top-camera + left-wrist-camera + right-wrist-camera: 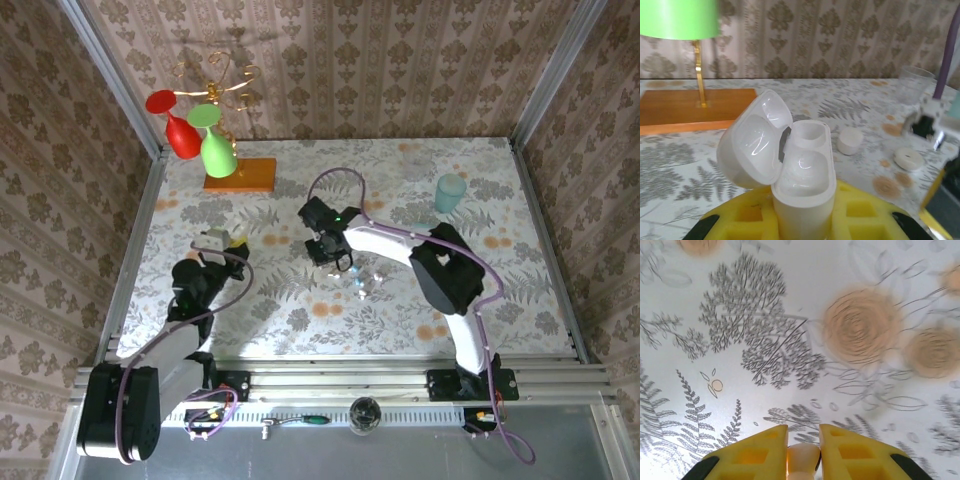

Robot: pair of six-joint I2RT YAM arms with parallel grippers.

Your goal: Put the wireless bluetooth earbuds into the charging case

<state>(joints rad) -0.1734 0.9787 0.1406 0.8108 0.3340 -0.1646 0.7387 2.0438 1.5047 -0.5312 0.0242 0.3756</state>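
1 case (805,175) upright, lid (756,142) open leftwd.

Seen from above, my desk (300,310) is bright and evenly lit, washed out along its near edge, with soft shadows beside my arms (190,300). At my left wrist, glare streaks the case (800,170); the green glass (680,17) blurs. My right view smears the orange flowers (860,325).

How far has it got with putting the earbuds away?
Done: the charging case stands open in the left gripper, both sockets empty. In hand: the right gripper pinches a small pale piece, likely an earbud. Left: filling both sockets and closing the lid.
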